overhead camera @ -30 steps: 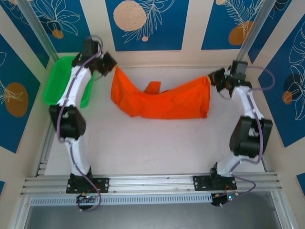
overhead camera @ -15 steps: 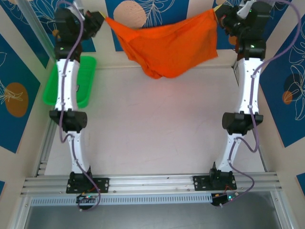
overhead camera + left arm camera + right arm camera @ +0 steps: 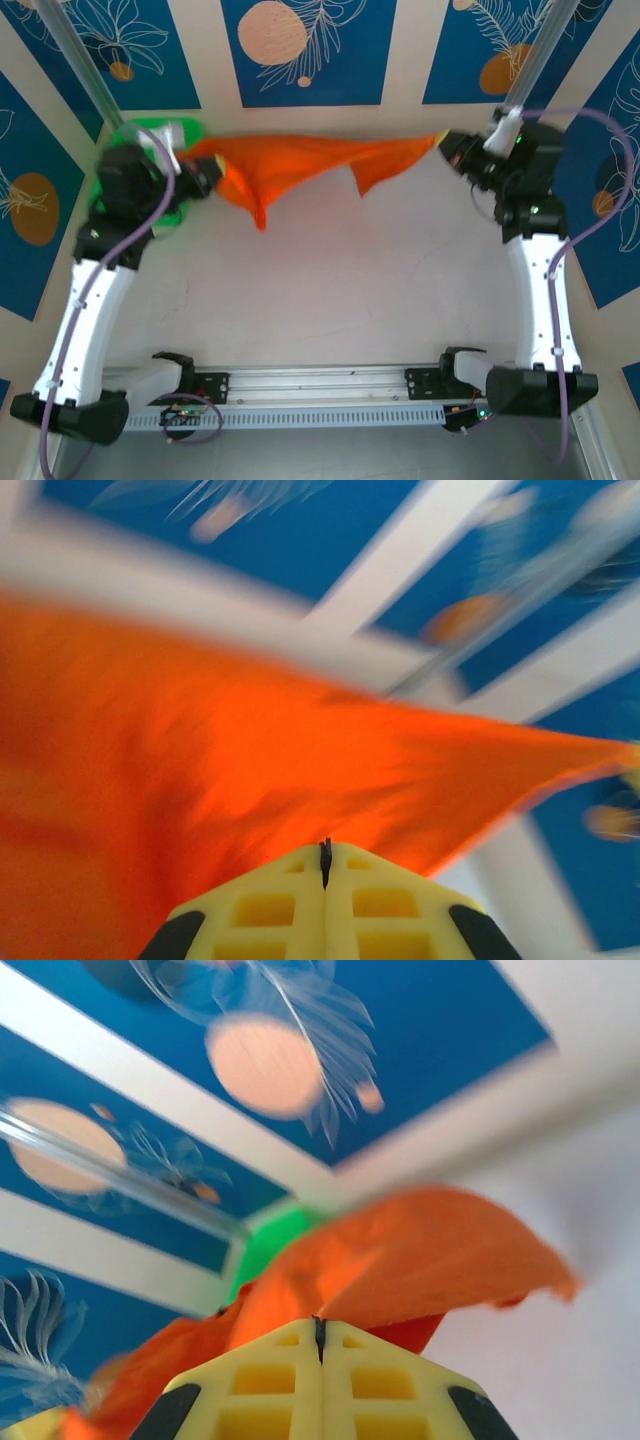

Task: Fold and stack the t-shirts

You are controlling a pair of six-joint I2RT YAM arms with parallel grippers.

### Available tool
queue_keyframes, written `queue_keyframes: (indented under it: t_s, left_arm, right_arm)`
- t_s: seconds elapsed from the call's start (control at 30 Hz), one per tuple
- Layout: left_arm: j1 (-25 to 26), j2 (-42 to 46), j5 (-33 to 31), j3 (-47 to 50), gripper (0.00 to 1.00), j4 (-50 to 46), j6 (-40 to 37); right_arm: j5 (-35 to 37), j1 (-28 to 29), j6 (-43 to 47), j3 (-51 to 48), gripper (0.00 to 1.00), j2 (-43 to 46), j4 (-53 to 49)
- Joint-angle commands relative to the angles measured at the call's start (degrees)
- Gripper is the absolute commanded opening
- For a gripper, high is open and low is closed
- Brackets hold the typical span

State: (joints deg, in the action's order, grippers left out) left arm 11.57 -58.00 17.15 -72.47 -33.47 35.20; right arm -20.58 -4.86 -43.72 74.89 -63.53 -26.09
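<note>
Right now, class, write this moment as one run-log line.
left pincer: shut on t-shirt | right pincer: shut on t-shirt | t-shirt: stretched between them, unfolded, flaps drooping | green tray: far left, behind left pincer

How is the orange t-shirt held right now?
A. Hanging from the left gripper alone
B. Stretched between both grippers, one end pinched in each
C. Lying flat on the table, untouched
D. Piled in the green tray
B: the t-shirt spans from the left gripper to the right gripper. Both are shut on its ends, and loose folds hang down above the table.
</note>
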Motion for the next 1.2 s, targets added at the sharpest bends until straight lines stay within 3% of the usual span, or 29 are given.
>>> queue_keyframes:
  t_s: [0.0, 0.03, 0.07, 0.1, 0.13, 0.17, 0.23, 0.33, 0.4, 0.5, 0.67, 0.93, 1.17]
  left_arm:
    - [0.49, 18.11, -25.39, 12.69, 0.00, -20.04, 12.55]
    - [0.47, 23.84, -33.02, 13.83, 0.06, -26.59, 18.47]
    - [0.47, 28.44, -37.62, 14.61, 0.24, -30.45, 22.24]
    - [0.51, 32.12, -42.01, 14.57, 0.27, -32.67, 23.42]
    - [0.51, 32.97, -45.70, 13.49, 0.19, -34.55, 24.28]
    - [0.47, 32.08, -46.88, 12.66, 0.23, -34.52, 23.97]
    - [0.47, 26.17, -44.67, 10.13, 0.36, -30.39, 17.64]
    - [0.43, 15.81, -43.20, 5.16, 0.39, -26.56, 13.26]
    - [0.48, 11.42, -39.42, 4.92, 0.54, -19.25, 9.43]
    - [0.47, 0.90, -29.51, 4.12, 0.54, -12.17, 7.25]
    - [2.22, -22.32, -17.24, -4.52, 0.44, -13.78, 3.79]
    - [7.25, -51.22, -17.79, -21.57, 0.45, -23.10, 0.21]
    - [7.17, -62.22, -15.57, -21.07, 0.48, -21.58, 1.38]
  right_arm:
    - [-3.11, -0.83, 2.83, -13.53, 0.00, 10.13, -11.51]
    - [-3.30, -1.32, 2.45, -17.53, 0.00, 14.50, -14.09]
    - [-2.23, -1.57, 2.16, -19.71, 0.00, 17.98, -16.95]
    - [-0.74, -2.00, 2.09, -20.98, 0.12, 21.25, -20.92]
    - [1.10, -2.33, 2.89, -20.94, 0.18, 23.72, -24.67]
    - [2.90, -2.43, 2.92, -20.84, 0.23, 25.26, -26.60]
    - [6.05, -2.53, 2.17, -20.41, 0.48, 26.14, -28.65]
    - [13.38, -2.44, 1.17, -19.15, 0.55, 23.84, -27.85]
    - [18.35, -2.25, -0.21, -18.40, 0.62, 20.27, -27.46]
    - [18.77, -1.07, -3.73, -17.94, 0.61, 11.40, -23.54]
    - [26.44, 7.15, -5.02, -16.73, 0.58, -4.54, -17.43]
    - [25.69, 10.03, -6.67, -6.82, 0.53, -32.93, -15.47]
    - [23.66, 10.35, -6.75, -0.06, 0.50, -47.65, -14.32]
